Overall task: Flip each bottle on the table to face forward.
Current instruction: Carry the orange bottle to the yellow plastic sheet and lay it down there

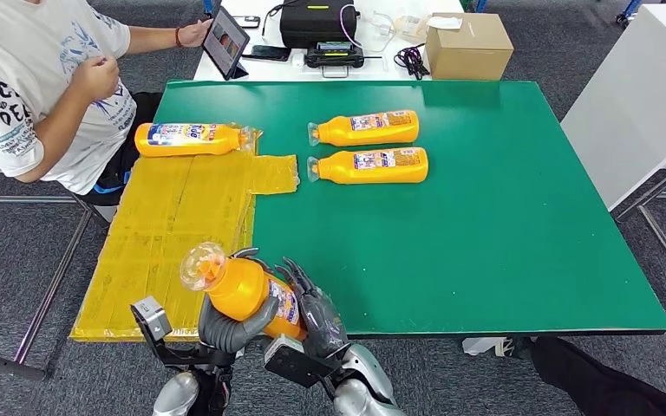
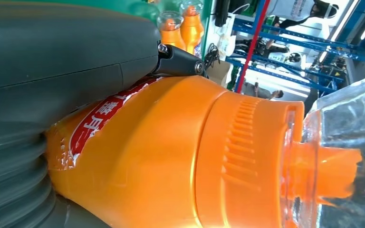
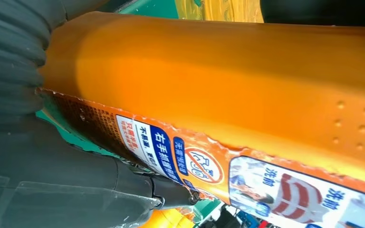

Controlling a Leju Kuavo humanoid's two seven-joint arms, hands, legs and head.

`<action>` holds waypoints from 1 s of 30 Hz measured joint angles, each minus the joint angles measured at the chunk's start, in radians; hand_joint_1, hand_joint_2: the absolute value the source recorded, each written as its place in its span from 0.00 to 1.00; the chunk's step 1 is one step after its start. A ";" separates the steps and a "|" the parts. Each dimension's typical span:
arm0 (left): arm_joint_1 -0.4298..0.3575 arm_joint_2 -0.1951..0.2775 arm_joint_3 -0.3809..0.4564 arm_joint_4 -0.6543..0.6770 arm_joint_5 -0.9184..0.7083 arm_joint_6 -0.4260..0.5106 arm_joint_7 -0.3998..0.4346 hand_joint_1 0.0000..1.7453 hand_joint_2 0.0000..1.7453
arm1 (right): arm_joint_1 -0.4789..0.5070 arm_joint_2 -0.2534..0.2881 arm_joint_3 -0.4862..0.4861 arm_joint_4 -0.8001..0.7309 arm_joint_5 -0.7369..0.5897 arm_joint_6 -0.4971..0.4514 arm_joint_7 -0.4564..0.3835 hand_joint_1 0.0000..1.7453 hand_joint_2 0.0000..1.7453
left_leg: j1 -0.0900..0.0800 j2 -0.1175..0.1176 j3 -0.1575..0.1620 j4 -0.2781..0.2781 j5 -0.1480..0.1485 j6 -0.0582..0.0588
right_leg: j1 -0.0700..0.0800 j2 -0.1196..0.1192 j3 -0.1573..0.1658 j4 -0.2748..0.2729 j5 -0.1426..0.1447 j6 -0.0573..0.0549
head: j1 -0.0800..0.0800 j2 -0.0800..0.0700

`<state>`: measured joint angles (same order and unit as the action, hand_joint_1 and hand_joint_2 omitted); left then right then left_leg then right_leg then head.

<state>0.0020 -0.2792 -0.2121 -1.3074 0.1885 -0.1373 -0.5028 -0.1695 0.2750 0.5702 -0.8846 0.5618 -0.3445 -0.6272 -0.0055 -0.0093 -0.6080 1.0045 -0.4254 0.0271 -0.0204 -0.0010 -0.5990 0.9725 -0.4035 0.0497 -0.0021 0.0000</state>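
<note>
Held bottle (image 1: 247, 295): orange, Chinese-text label, gripped by left hand (image 1: 230, 328).
Position: 6 o'clock, tabletop (image 1: 503, 234) edge.

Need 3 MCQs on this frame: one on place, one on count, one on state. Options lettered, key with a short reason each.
1. Where does the bottle nearest the seated person lie?
A. on the yellow sheet
B. on the cardboard box
C. on the floor

2. How many orange bottles lie on the bare green table?
A. none
B. two
C. five

3. What is the state of the held bottle?
A. lying flat on the table
B. lifted in the left hand
C. gripped by the person

Key: 1 A, the far-left bottle lies at the far end of the yellow sheet. 2 B, an upper bottle and a lower bottle lie side by side on the green table. 3 B, the left hand grips the held bottle at the near table edge.
</note>
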 joint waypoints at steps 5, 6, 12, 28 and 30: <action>0.000 0.000 0.000 -0.008 -0.001 0.004 -0.002 1.00 1.00 | 0.001 0.000 -0.001 -0.005 -0.001 -0.005 0.002 0.00 0.00 | 0.000 0.000 0.000 0.000 0.000 0.000 | 0.000 0.000 0.000 0.000 0.000 0.000 | 0.000 0.000; 0.000 0.000 0.000 -0.009 -0.003 0.012 -0.005 1.00 1.00 | 0.003 0.000 -0.002 -0.009 -0.003 -0.011 0.003 0.00 0.00 | 0.000 0.000 0.000 0.000 0.000 0.000 | 0.000 0.000 0.000 0.000 0.000 0.000 | 0.000 0.000; -0.012 0.002 0.020 -0.053 -0.072 0.139 -0.041 1.00 1.00 | 0.047 -0.010 -0.033 -0.153 -0.054 -0.019 0.016 0.00 0.00 | 0.000 0.000 0.000 0.000 0.000 0.000 | 0.000 0.000 0.000 0.000 0.000 0.000 | 0.000 0.000; -0.348 0.085 0.256 0.139 -0.493 0.612 -0.152 1.00 1.00 | 0.122 -0.066 -0.065 -0.646 -0.249 0.265 -0.047 0.00 0.00 | 0.001 0.000 0.000 0.000 0.002 -0.001 | 0.000 0.000 0.001 0.001 0.001 0.000 | 0.000 0.000; -0.397 0.100 0.267 0.203 -0.605 0.693 -0.131 1.00 1.00 | 0.121 -0.068 -0.062 -0.647 -0.267 0.277 -0.053 0.00 0.00 | 0.000 0.000 0.000 0.000 0.002 0.000 | 0.000 0.000 0.001 0.001 0.001 0.000 | 0.000 0.000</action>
<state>-0.3947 -0.1793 0.0544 -1.1043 -0.4163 0.5559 -0.6341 -0.0484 0.2067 0.5084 -1.5320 0.2948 -0.0675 -0.6807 -0.0051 -0.0097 -0.6078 1.0046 -0.4235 0.0267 -0.0201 -0.0012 -0.5985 0.9731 -0.4029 0.0497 -0.0018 0.0000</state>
